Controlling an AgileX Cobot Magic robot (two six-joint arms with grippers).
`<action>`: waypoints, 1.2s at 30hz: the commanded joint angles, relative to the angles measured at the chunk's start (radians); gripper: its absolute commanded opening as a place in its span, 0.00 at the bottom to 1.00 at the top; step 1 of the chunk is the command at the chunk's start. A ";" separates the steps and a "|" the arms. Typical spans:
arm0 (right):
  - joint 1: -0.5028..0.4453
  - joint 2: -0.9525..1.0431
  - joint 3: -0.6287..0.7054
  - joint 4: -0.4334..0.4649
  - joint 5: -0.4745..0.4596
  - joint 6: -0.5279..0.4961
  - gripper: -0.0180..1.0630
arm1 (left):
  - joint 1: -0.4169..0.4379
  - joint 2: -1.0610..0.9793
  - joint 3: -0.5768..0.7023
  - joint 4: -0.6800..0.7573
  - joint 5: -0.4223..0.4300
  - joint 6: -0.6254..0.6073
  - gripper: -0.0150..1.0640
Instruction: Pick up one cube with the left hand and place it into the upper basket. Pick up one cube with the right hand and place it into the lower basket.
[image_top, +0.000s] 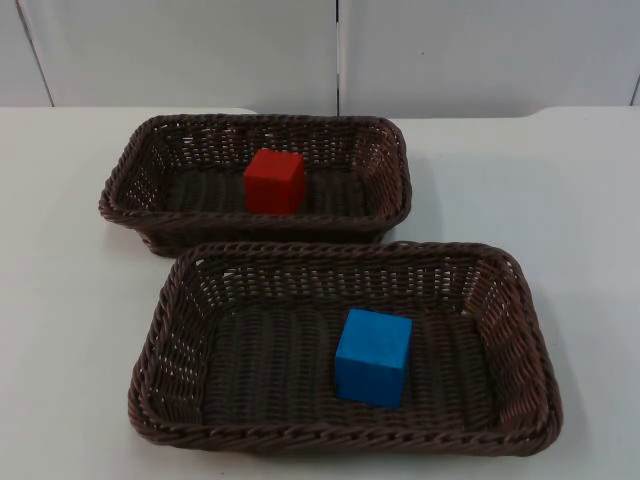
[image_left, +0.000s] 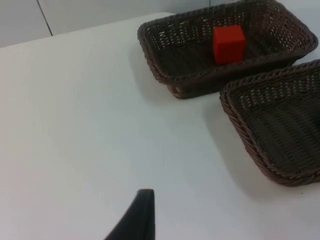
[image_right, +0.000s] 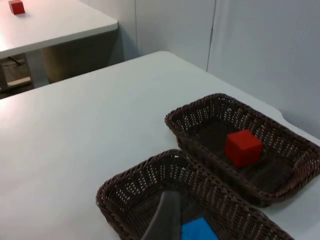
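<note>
White table carrying both baskets: red cube sitting in upper basket, blue cube in lower basket. Both placements looking done. Left gripper hanging well off the baskets, right gripper clear of them too; jaw states unclear.

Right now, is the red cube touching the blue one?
Apart. The top view shows the red cube in the upper basket and the blue cube in the lower basket, wicker walls between them.

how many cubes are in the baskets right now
2: a red cube in the upper basket, a blue cube in the lower basket. The right wrist view also shows another small red one on a far table.
</note>
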 joint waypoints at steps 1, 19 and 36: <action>0.006 -0.025 0.013 -0.001 0.025 0.010 0.70 | -0.001 -0.004 0.006 0.008 -0.001 -0.008 0.93; 0.006 -0.166 0.017 -0.005 0.191 0.024 0.70 | -0.001 -0.004 0.020 0.002 -0.019 -0.045 0.93; 0.006 -0.401 0.017 -0.140 0.450 0.212 0.70 | -0.001 -0.004 0.022 0.002 -0.019 -0.045 0.93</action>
